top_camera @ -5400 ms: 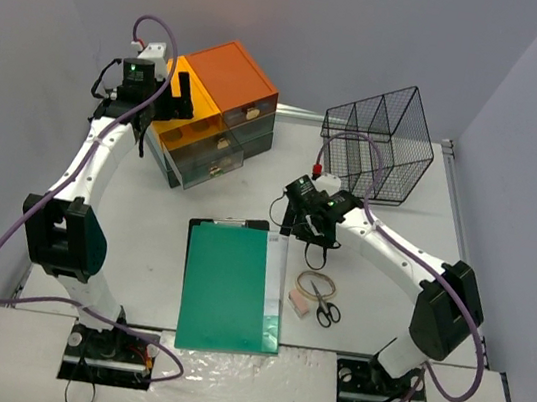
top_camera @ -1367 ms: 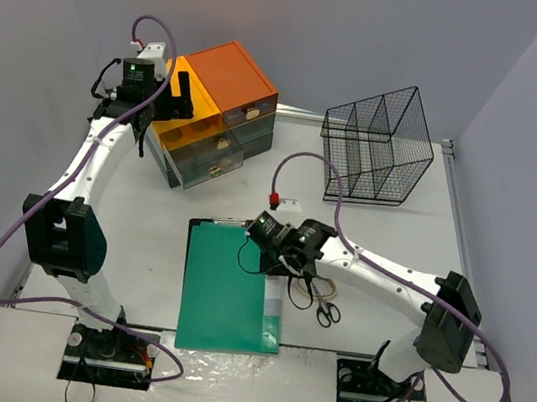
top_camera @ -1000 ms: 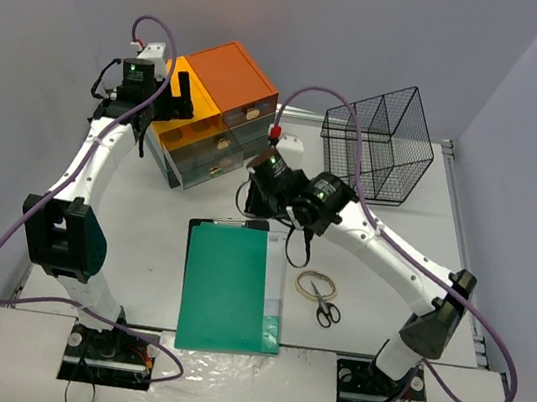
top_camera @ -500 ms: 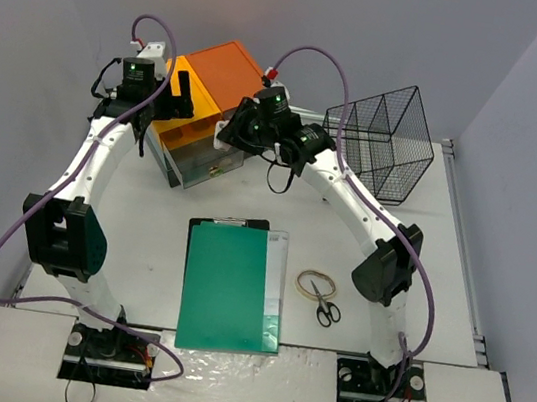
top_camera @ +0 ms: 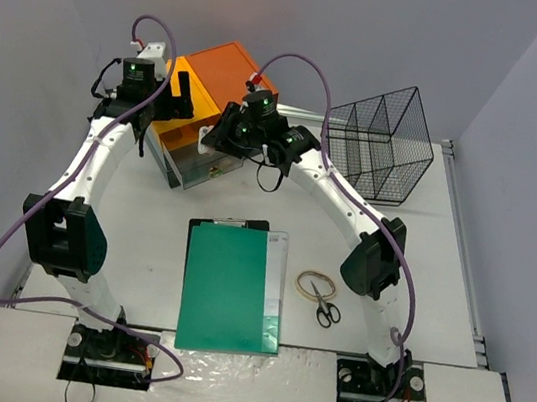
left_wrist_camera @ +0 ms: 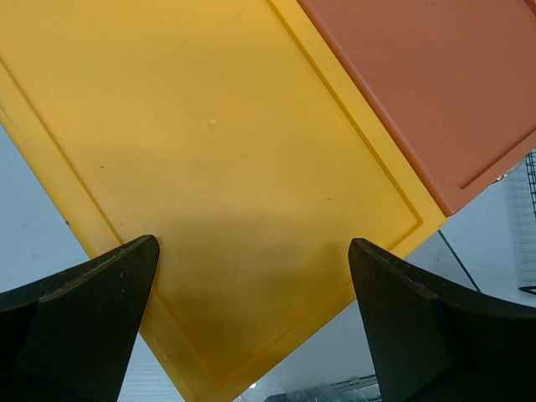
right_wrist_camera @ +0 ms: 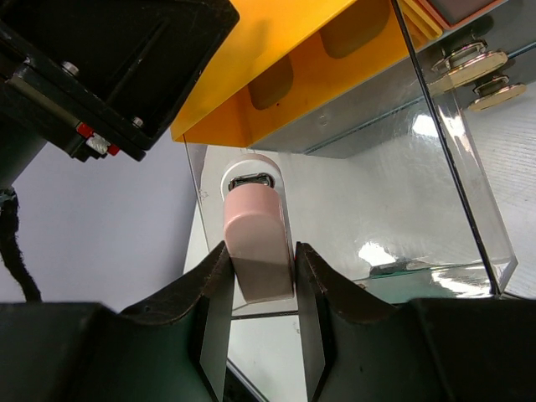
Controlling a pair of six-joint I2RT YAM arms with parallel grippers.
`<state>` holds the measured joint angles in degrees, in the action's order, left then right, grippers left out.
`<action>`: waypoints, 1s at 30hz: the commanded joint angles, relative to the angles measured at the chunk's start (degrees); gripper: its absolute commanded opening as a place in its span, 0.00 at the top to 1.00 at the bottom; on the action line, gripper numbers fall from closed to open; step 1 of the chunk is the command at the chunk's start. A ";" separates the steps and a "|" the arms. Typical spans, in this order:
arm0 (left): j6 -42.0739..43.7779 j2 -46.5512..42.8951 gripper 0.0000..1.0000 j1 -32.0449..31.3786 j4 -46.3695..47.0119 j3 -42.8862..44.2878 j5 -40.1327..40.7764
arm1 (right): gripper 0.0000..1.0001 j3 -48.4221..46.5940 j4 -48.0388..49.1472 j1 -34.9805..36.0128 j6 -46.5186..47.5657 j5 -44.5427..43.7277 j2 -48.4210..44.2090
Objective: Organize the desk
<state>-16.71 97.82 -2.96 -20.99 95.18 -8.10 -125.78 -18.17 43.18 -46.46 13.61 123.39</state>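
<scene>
Right wrist is showing the right gripper (right_wrist_camera: pixel 258 261) pinching a pink mini stapler above the clear drawer (right_wrist_camera: pixel 377 218) at the desk's (top_camera: pixel 144 223) back-left, risking a rim bounce; the left gripper (left_wrist_camera: pixel 251 251) is gaping empty.

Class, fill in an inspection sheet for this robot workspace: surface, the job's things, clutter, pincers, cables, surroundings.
Surface: white desk, flat, no spills seen.
Job's things: pink mini stapler, held at the open clear drawer of the orange-topped drawer unit.
Clutter: green clipboard, rubber band and scissors lying loose; wire basket at the back right.
Pincers: left pincer open above the yellow top, holding nothing; right pincer shut on the pink mini stapler.
Cables: purple cables loop along both arms.
Surroundings: grey walls on three sides.
</scene>
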 commanded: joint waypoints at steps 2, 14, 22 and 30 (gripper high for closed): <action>-1.48 1.76 0.03 1.47 -9.42 0.19 1.77 | 1.00 -0.79 4.55 0.15 1.26 1.51 -0.25; -1.15 1.50 0.03 1.47 -9.77 0.01 1.95 | 0.95 0.09 4.46 0.24 3.96 1.65 3.23; -1.40 1.53 0.03 1.47 -9.62 0.12 1.95 | 0.67 -0.32 4.46 0.21 5.60 0.81 2.17; -1.29 1.32 0.03 1.45 -9.77 -0.15 2.03 | 0.48 0.32 4.39 0.24 6.96 0.49 -0.56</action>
<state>-16.71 97.86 -2.96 -21.26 95.35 -8.10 -125.78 -12.60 43.20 -41.69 14.47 126.82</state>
